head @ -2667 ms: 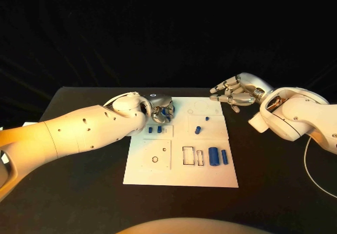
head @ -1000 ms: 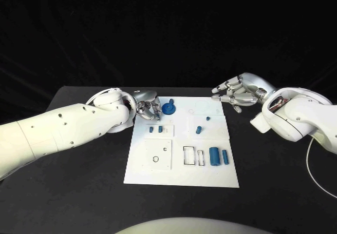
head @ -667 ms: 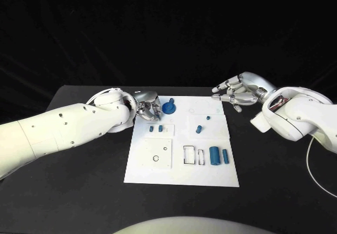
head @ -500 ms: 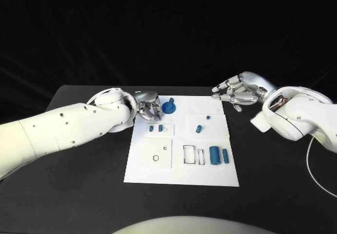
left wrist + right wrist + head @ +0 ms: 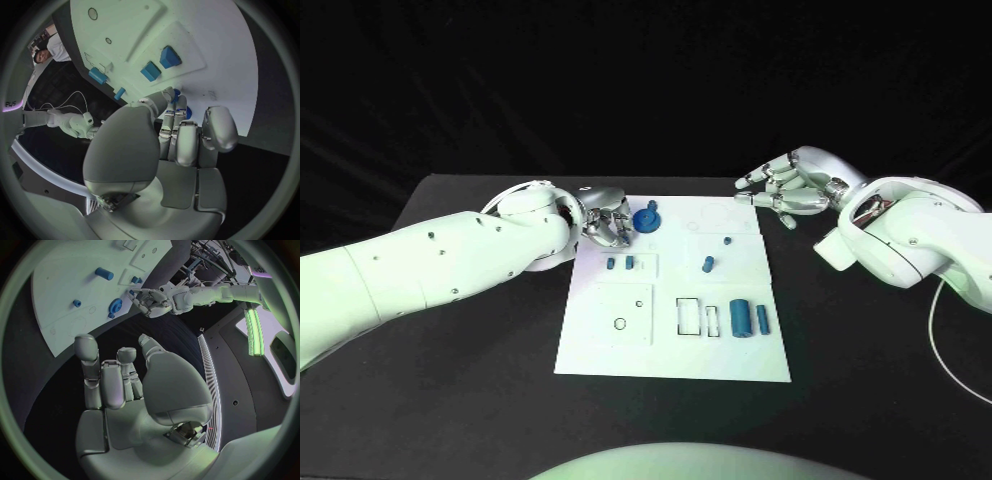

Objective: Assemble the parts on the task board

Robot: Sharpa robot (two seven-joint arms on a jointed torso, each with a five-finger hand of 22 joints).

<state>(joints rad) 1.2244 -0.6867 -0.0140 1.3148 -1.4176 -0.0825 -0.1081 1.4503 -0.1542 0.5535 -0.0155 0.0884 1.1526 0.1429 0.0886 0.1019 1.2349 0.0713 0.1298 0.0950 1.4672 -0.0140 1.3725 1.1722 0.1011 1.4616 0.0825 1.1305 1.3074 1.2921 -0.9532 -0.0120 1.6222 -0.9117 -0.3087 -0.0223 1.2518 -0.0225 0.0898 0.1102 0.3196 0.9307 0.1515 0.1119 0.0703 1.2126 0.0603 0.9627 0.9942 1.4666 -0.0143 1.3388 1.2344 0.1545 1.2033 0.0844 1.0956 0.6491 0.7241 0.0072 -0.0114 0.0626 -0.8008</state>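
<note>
The white task board (image 5: 672,345) lies in the middle of the black table. A blue round part (image 5: 646,216) stands at its far left corner, also seen as the round part (image 5: 115,306). My left hand (image 5: 606,222) sits just left of it with fingers curled in, and blue shows past the fingertips (image 5: 177,106); no grip on it is plain. My right hand (image 5: 785,190) hovers off the board's far right corner, fingers apart and holding nothing. Two small blue blocks (image 5: 620,264), a blue peg (image 5: 708,265) and two blue cylinders (image 5: 749,320) lie on the board.
The board has empty outlined slots at its near middle (image 5: 689,318) and a panel with small holes (image 5: 623,315). A thin white cable (image 5: 942,345) runs along the table at the right.
Since the earliest frame my left hand has drawn back to the left, uncovering the blue round part on the board. Over the last second nothing visibly moved.
</note>
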